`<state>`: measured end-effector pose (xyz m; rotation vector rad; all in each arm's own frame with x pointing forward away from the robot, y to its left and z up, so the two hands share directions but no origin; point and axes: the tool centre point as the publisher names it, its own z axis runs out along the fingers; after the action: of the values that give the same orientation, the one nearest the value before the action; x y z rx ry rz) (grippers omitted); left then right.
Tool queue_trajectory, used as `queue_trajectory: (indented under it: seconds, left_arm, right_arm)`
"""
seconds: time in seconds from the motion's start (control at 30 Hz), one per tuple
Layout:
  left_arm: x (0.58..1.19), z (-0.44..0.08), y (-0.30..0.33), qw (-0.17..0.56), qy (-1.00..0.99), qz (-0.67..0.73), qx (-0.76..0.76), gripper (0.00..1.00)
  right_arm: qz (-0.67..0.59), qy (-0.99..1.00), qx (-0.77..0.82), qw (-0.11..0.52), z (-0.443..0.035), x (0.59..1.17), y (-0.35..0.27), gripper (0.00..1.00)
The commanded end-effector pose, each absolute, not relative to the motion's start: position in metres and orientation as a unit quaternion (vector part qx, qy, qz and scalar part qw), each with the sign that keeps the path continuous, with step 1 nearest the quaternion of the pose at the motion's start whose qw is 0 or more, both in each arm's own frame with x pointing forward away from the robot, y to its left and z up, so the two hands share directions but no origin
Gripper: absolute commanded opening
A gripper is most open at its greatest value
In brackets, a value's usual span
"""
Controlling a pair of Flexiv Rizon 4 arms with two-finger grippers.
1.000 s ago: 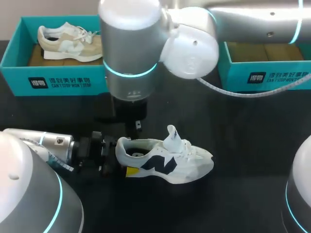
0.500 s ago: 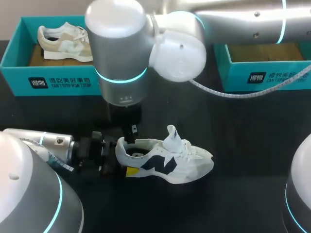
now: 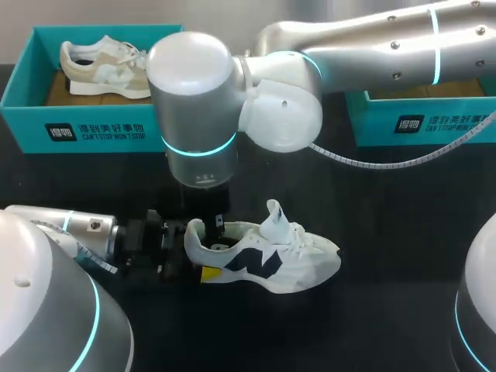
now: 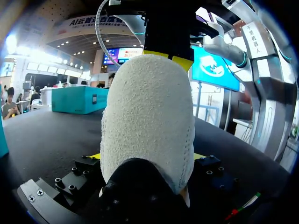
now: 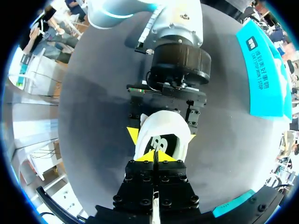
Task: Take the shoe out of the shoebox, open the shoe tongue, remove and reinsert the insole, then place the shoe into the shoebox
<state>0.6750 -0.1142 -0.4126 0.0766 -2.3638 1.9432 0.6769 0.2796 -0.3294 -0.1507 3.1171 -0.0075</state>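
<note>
The white shoe (image 3: 279, 260) with a navy side mark lies on its sole mid-table, toe to the right and tongue standing up. My left gripper (image 3: 198, 249) comes in low from the left, and its yellow-tipped fingers (image 5: 133, 136) press the heel (image 4: 149, 121) from both sides. My right arm reaches over from the right. Its gripper (image 5: 154, 157) hangs straight down with the tips shut together at the shoe's heel opening, just over the insole (image 5: 161, 142). Those same yellow tips (image 4: 168, 57) show above the heel in the left wrist view.
A teal shoebox (image 3: 85, 128) at the back left holds a beige shoe (image 3: 105, 66). A second teal shoebox (image 3: 418, 120) stands at the back right, partly behind my right arm. A white cable (image 3: 372, 159) hangs from that arm over the table.
My right gripper has come down from above the table behind the heel to the shoe's heel opening. The shoe and the left arm have not moved.
</note>
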Motion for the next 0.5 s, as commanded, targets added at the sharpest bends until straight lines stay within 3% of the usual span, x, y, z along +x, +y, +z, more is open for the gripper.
queue_trajectory:
  seconds: [0.03,0.5]
  left_arm:
    - [0.675,-0.415,-0.112,0.04,-0.772,0.634,0.026,0.0]
    - [0.675,-0.415,-0.112,0.04,-0.772,0.634,0.026,0.0]
  right_arm:
    - [-0.014,0.999,-0.036,0.01,-0.342,0.678,0.283,0.0]
    - [-0.051,0.998,0.029,-0.013,-0.38,0.683,0.274,0.0]
